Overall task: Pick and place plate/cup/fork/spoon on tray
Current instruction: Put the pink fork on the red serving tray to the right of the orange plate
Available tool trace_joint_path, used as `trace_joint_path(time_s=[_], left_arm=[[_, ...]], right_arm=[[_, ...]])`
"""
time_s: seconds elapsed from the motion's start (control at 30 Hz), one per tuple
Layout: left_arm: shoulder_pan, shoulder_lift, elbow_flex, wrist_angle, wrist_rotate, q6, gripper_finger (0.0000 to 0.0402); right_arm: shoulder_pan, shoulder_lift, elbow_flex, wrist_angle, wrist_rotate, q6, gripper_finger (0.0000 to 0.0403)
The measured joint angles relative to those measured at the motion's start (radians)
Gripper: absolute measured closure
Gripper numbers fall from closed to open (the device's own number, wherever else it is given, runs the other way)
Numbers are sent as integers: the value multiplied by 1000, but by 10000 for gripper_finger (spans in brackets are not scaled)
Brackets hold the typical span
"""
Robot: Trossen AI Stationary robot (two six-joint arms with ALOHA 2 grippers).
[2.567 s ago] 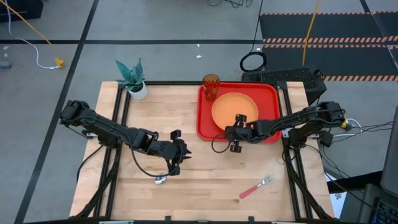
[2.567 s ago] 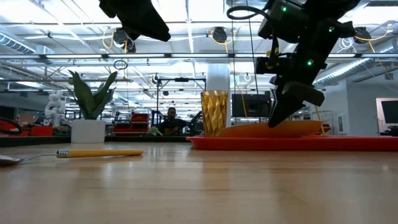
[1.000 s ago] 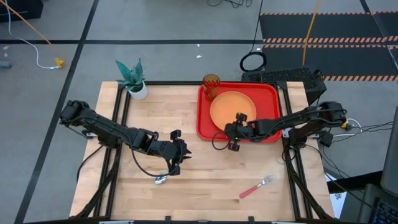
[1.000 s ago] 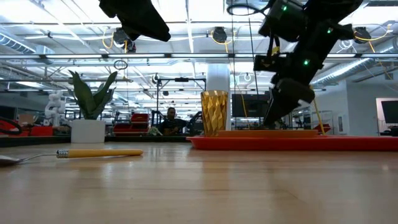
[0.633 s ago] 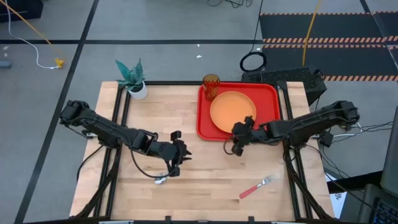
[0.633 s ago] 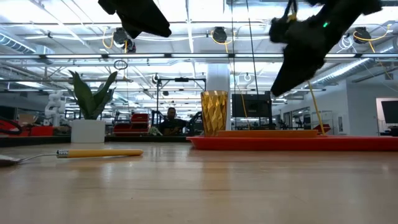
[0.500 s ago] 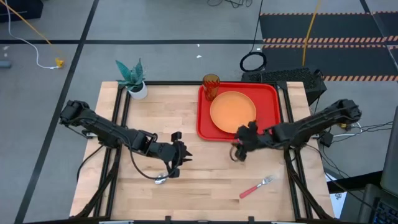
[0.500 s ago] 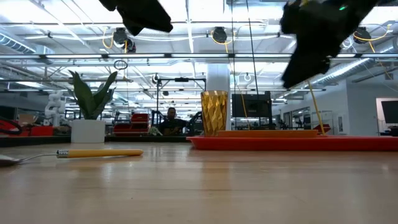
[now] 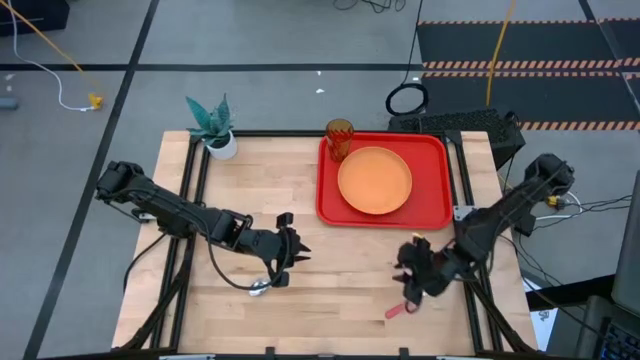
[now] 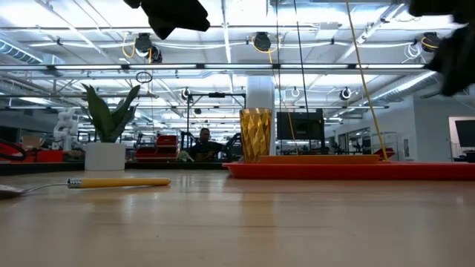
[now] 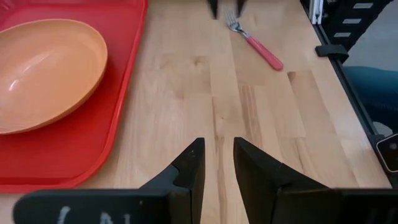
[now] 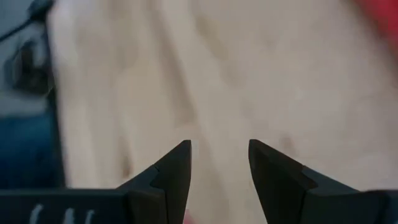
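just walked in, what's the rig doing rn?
Loading tableware onto the red tray. The plate and cup sit on it. The right end effector, open and empty, is above the fork on the table. The left end effector, open, hovers above the spoon. Neither utensil is gripped.

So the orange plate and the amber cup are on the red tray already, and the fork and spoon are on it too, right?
Not quite. The high view shows the plate and cup on the tray, but the fork and spoon lie on the wooden table, the fork under the right hand.
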Motion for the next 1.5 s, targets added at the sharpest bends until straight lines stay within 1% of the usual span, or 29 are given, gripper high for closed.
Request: trace_joint_path(time_s=[0.2,0.3,0.43,0.6,0.83,0.9,1.07,1.37,1.5], left_arm=[[12,0,0,0,0,0,314],[20,0,0,0,0,0,314],[26,0,0,-1,0,0,314],[26,0,0,-2,0,0,314],[26,0,0,-3,0,-8,314],[26,0,0,-3,0,-14,314],[26,0,0,-3,0,-14,314],[26,0,0,-4,0,-19,314],[28,0,0,-3,0,-19,314]], right_arm=[[130,1,0,-37,-60,21,250],[173,18,0,-72,-81,-39,250],[206,65,0,-74,-88,-141,250],[208,135,0,-70,-138,-239,250],[208,189,0,-26,-144,-379,250],[208,195,0,-20,-161,-395,250],[211,222,0,-16,-164,-415,250],[211,317,0,10,-199,-448,250],[211,325,2,6,-192,-455,265]])
